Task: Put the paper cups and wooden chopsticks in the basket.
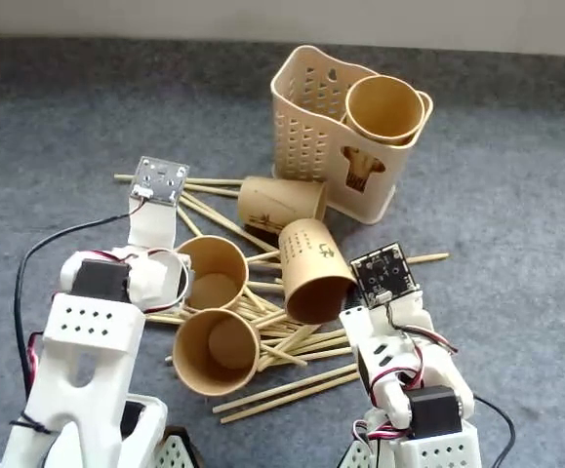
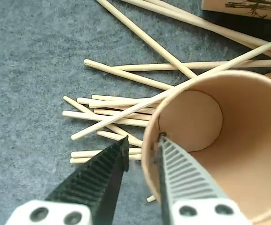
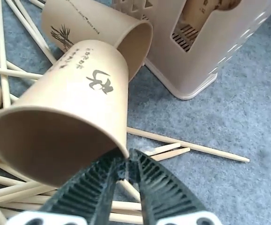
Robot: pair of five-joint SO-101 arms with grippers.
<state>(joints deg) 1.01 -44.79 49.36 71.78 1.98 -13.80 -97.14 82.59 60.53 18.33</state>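
Chopsticks (image 1: 282, 390) lie in a messy heap in the middle of the grey surface (image 1: 516, 244). They cross over each other, and a few poke out toward the near edge. Close to the far edge stands the basket (image 1: 311, 117), upright, with little holes in its walls. One cup is in it already: the basket cup (image 1: 384, 109), mouth up, in the part nearer the right edge.

Four more cups are out on the sticks. The lying cup (image 1: 277, 205) is on its side just beside the foot of the basket. The tipped cup (image 1: 311, 258) is next to it, nearer the middle, with its mouth turned toward the near edge. The left cup (image 1: 214, 273) sits on the left side of the heap, and I can see right down to its bottom. The front cup (image 1: 214, 353) is just beside it, closer to the near edge.

The left claw (image 2: 143, 139) is at the rim of the left cup. Its grey finger (image 2: 182, 173) is inside the cup and its black finger (image 2: 107, 168) is outside, so the cup's wall is between them. The gap is narrow, but a thin slit shows beside the black finger — it is not squeezing.

The right claw (image 3: 126, 159) is at the right edge of the tipped cup's mouth. Its two fingers are almost together — they pinch the rim.
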